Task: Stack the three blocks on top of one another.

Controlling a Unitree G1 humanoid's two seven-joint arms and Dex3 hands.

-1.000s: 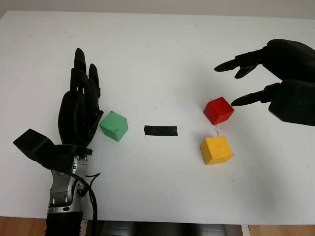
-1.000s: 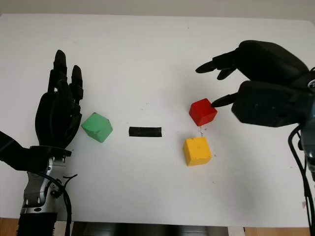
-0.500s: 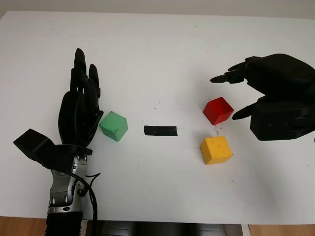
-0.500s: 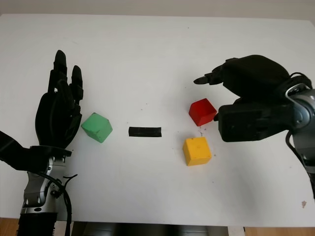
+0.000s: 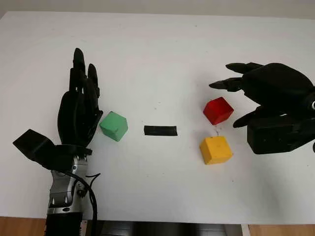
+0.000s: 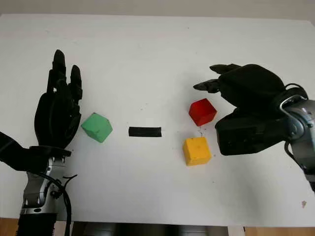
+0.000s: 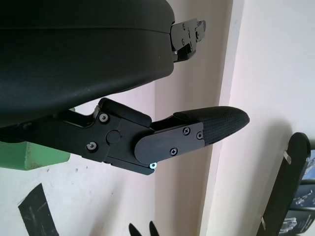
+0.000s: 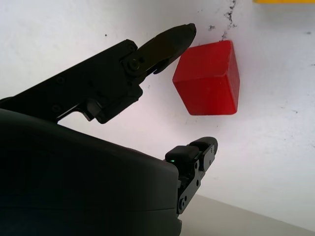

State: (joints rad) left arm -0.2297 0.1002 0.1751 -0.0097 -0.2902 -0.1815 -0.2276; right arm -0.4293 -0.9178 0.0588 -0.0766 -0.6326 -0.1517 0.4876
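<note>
A red block [image 5: 218, 110] sits on the white table [image 5: 157, 54] right of centre, with a yellow block [image 5: 215, 149] just in front of it. A green block [image 5: 113, 126] lies left of centre. My right hand [image 5: 230, 103] is open, hovering at the red block's right side with fingers reaching behind and beside it, not touching. In the right wrist view the red block [image 8: 208, 78] lies between a finger [image 8: 162, 43] and the thumb tip [image 8: 199, 150]. My left hand [image 5: 78, 105] is open, just left of the green block [image 7: 29, 155].
A short strip of black tape [image 5: 160, 131] lies at the table's centre between the green block and the other two. The table's near edge [image 5: 162, 222] runs along the bottom of the head views.
My right hand has come down and toward me, closing in around the red block's right side. The left hand and all the blocks have stayed put.
</note>
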